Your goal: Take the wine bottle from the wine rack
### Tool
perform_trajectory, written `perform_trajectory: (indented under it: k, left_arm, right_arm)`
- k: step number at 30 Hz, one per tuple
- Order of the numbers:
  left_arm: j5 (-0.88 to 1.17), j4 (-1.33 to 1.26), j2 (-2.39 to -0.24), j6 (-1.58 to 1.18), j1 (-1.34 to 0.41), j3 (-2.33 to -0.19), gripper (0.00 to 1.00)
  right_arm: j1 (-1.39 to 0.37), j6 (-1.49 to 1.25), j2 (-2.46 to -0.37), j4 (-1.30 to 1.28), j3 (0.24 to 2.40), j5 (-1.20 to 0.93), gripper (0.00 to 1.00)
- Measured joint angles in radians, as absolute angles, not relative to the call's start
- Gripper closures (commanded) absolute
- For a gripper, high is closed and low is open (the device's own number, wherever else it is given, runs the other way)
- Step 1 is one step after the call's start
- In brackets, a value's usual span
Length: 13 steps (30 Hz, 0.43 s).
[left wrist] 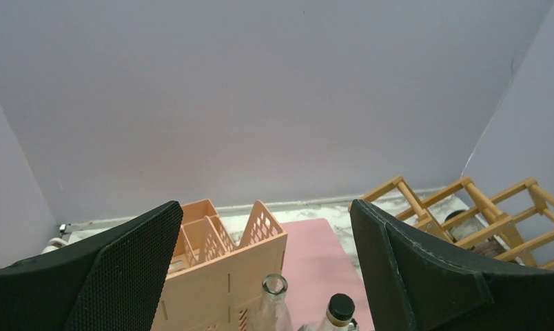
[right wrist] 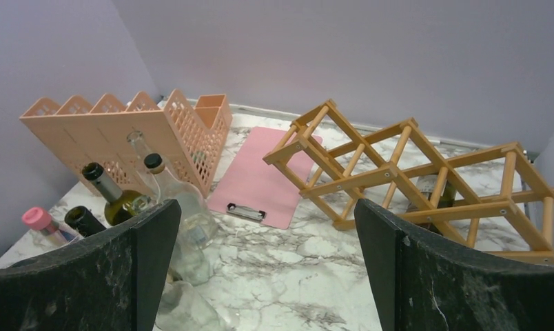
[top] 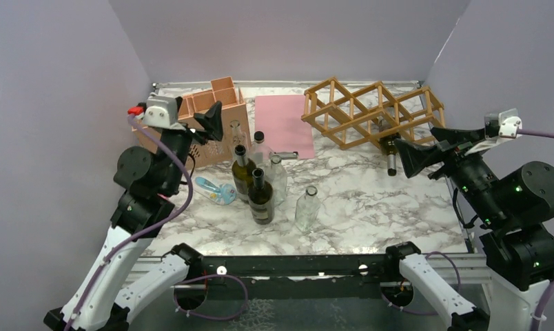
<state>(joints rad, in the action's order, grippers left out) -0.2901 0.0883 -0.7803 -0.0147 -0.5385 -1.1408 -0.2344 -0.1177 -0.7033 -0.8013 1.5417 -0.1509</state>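
The wine rack (top: pixel 383 84), an open lattice of golden-brown sticks, stands at the back right of the marble table. It also shows in the right wrist view (right wrist: pixel 360 178) and the left wrist view (left wrist: pixel 411 198). A dark wine bottle (top: pixel 391 158) lies in a right-hand cell with its neck poking out the front. It shows behind the sticks in the right wrist view (right wrist: pixel 434 198). My right gripper (top: pixel 429 146) is open and empty, just right of the bottle's neck, not touching it. My left gripper (top: pixel 207 124) is open and empty, raised beside the salmon box.
A salmon-pink perforated box (top: pixel 216 103) stands at the back left with a pink clipboard (top: pixel 284 124) beside it. Several upright bottles (top: pixel 260 196) cluster left of centre, and a clear one (top: pixel 307 209) stands alone. A small blue and pink item (top: pixel 216 189) lies beside them.
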Motion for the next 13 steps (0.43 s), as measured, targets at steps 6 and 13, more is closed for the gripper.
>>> perform_trajectory:
  k: [6,13]
  left_arm:
    - [-0.325,-0.012,-0.680,-0.018,-0.538,-1.062,0.01]
    - [-0.343,-0.041,-0.639,-0.014,-0.538,-1.022,0.01]
  right_arm:
    - [-0.234,-0.086,-0.637,-0.771,1.537,-0.155,0.00]
    - [-0.234,-0.080,-0.541,-0.708,1.491,-0.166,0.00]
